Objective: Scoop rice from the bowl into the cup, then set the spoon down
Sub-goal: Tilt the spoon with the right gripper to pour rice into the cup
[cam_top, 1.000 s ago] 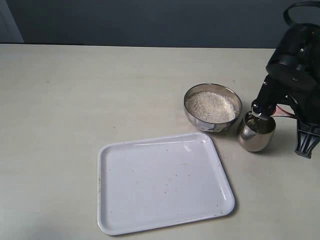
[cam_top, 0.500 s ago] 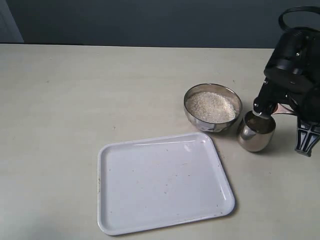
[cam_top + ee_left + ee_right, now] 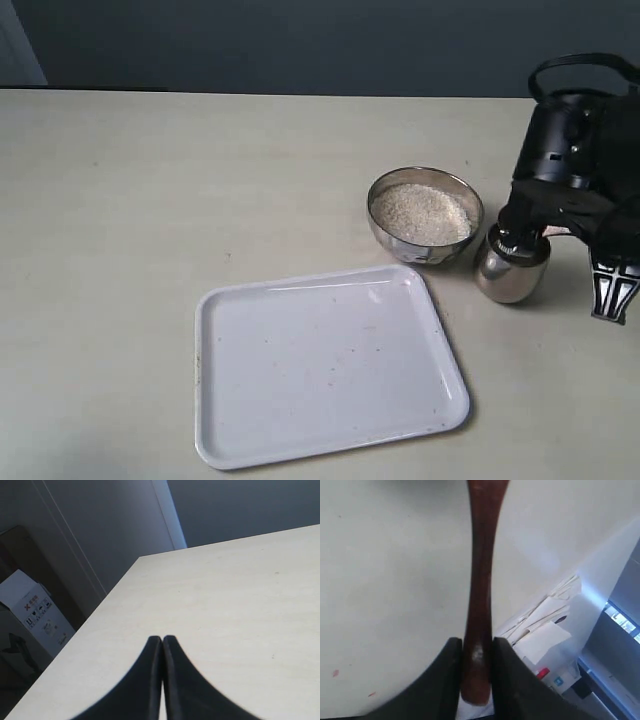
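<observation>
The steel bowl (image 3: 378,228) stands right of the table's middle, filled with white rice (image 3: 420,213). Just to its right sits the smaller steel cup (image 3: 510,275); my right arm (image 3: 575,160) hangs low over it and hides its mouth. In the right wrist view my right gripper (image 3: 477,647) is shut on the end of the reddish-brown spoon (image 3: 480,575). The handle runs away from the jaws, and the spoon's head is out of view. My left gripper (image 3: 162,640) is shut and empty above bare table. It does not show in the exterior view.
A white rectangular tray (image 3: 330,365) lies empty at the front, left of the cup and in front of the bowl. The table's far edge meets a dark wall. Boxes and papers lie beyond the table's sides in both wrist views.
My right arm has turned a little over the cup, so the cup's mouth, partly open to view before, is now more covered. Bowl, cup and tray have not moved.
</observation>
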### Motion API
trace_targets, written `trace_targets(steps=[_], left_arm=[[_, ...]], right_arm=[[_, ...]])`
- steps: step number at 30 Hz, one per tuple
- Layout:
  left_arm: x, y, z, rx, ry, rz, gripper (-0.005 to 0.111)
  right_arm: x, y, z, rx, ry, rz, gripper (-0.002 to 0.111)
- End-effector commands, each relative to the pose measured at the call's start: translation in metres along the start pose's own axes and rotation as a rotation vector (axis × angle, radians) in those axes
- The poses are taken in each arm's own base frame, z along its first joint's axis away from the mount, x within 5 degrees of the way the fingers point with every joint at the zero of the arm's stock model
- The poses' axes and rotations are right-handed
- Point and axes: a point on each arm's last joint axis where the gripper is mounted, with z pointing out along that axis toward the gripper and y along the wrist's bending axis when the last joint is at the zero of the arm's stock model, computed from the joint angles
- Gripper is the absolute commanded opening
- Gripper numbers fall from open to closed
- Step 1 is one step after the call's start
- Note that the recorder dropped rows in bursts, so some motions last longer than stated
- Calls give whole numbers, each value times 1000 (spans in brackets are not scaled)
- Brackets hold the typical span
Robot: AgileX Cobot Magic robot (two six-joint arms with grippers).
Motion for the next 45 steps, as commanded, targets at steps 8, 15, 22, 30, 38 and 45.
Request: trace_targets(steps=[8,15,22,30,38,45], left_arm=[[-2,0,-1,2,-19,-11,1],[-2,0,-1,2,-19,-11,1],[-2,0,-1,2,-19,-9,1],[-2,0,-1,2,-19,-9,1],[-2,0,-1,2,-19,-9,1],[-2,0,-1,2,-19,-9,1]], right_arm=[[2,1,2,72,14,-26,-1],[2,0,2,88,15,-29,-1],[2,-1,2,98,16,-33,-1],[3,-3,3,133,21,-53,-1],[7,0,7,191,37,-89,-1],[5,5,-4,261,3,-126,-1]])
